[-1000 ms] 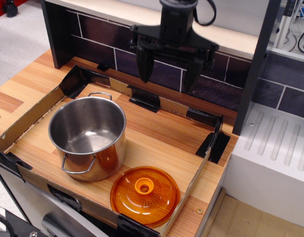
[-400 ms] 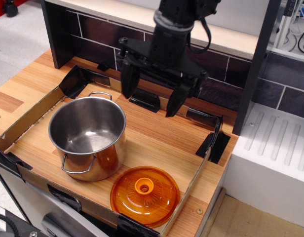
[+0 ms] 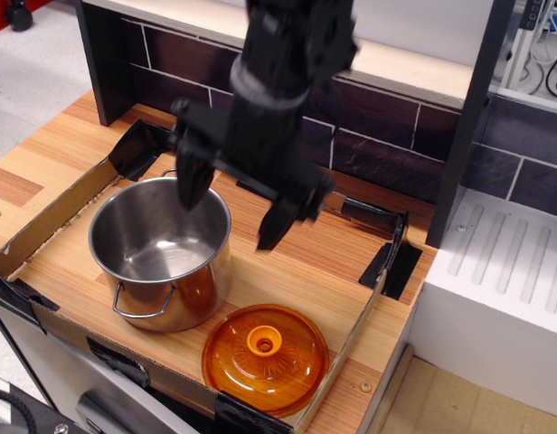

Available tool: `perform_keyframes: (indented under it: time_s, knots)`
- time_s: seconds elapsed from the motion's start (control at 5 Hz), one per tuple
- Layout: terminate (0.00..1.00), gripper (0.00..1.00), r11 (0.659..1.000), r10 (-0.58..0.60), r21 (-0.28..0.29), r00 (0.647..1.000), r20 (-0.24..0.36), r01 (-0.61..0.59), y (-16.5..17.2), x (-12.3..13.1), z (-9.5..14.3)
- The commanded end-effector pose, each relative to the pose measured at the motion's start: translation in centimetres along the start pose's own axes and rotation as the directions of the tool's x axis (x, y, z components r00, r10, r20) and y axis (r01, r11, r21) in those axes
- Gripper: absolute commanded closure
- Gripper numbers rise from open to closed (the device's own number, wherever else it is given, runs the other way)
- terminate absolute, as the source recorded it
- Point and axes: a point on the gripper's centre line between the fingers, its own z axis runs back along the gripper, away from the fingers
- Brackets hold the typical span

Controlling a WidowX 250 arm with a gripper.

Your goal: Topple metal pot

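The metal pot stands upright at the left of the cardboard-walled tray, open side up, with one wire handle facing the camera. My black gripper hangs open just above the pot's right rim. Its left finger is over the pot's opening and its right finger is outside the pot, over the wooden floor. I cannot tell whether it touches the rim. It holds nothing.
A translucent orange lid with a knob lies at the tray's front edge, right of the pot. A dark tiled back wall rises behind. A white ribbed block stands at the right. A black post stands at the right rear.
The gripper has come toward the camera and to the left, from near the back wall to just over the pot's right rim. The pot and lid have not moved.
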Motion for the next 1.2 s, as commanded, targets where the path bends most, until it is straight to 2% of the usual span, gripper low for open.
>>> perform_keyframes:
  time_s: [0.0,0.2,0.4,1.0]
  knots:
    - [0.00,0.00,1.000,0.017,0.024,1.000,0.014,-0.017,-0.2,0.3,-1.4]
    - [0.00,0.00,0.999,0.022,0.023,1.000,0.019,-0.022,-0.2,0.6,-1.6]
    - [0.00,1.00,1.000,0.023,0.013,1.000,0.017,-0.024,0.1,0.7,-1.7]
    - [0.00,1.00,1.000,0.026,0.001,0.999,0.034,-0.026,1.7,0.3,-2.3]
